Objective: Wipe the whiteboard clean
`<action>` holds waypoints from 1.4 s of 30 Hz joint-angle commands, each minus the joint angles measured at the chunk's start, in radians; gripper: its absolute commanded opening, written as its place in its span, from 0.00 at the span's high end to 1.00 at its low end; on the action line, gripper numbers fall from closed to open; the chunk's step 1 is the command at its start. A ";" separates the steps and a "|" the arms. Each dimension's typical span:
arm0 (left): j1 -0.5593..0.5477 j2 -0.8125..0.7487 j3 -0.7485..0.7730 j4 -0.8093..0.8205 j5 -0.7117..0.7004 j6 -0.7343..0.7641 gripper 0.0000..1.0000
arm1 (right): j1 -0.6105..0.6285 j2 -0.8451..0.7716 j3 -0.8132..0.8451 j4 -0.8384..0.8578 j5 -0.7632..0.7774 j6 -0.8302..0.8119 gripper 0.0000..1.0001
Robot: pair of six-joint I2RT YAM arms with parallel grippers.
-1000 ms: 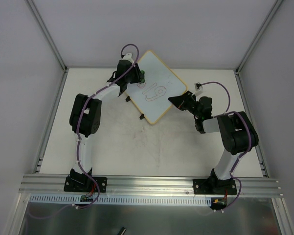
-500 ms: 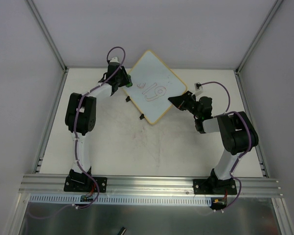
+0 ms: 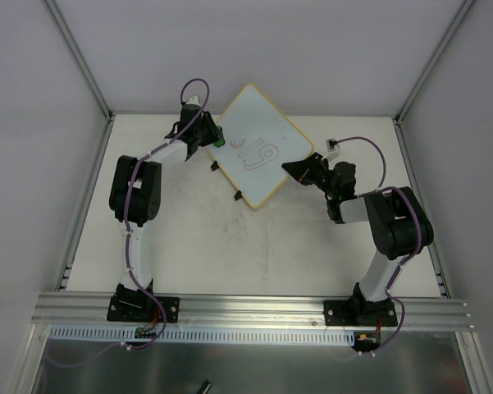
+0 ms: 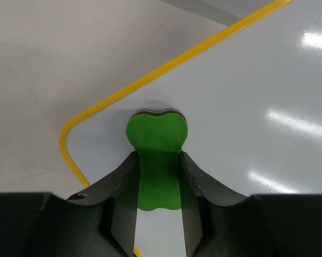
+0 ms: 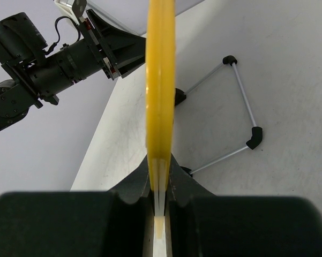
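the whiteboard sits at the far middle of the table, turned like a diamond and apparently tipped up off the surface. the right gripper has its jaws pressed together on the yellow frame at the board's right corner, seen edge-on in the right wrist view. the left gripper is pinching a green eraser, whose face rests on the white surface just inside the board's left corner, close to the frame.

the likeliest trouble is the board shifting. it seems to be steadied only by that one corner pinch and the stand of rods beneath it, so a firm sideways wipe could pivot it or work the frame out of the right jaws. the eraser is also so near the rounded corner that a stroke leftward would run it off the edge and onto the table. it is gripped by its narrow waist, so drag on the surface could twist it between the fingers. the written figures lie to the right of the eraser, and a short stroke would miss them.

compared with a second ago, the left gripper has drawn back from further inside the board to its left corner, and the left arm's elbow has swung left. the curl of marker left of the figures looks smaller. the right arm and the board have not moved.
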 commanded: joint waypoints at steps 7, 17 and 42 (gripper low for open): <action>-0.098 -0.023 0.052 0.064 0.042 0.021 1.00 | 0.023 -0.021 0.006 0.017 -0.060 -0.066 1.00; -0.211 -0.016 0.124 0.067 0.031 0.159 1.00 | 0.026 -0.021 0.006 0.021 -0.062 -0.064 1.00; -0.368 0.009 0.229 -0.004 0.209 0.630 1.00 | 0.030 -0.014 0.010 0.031 -0.063 -0.061 1.00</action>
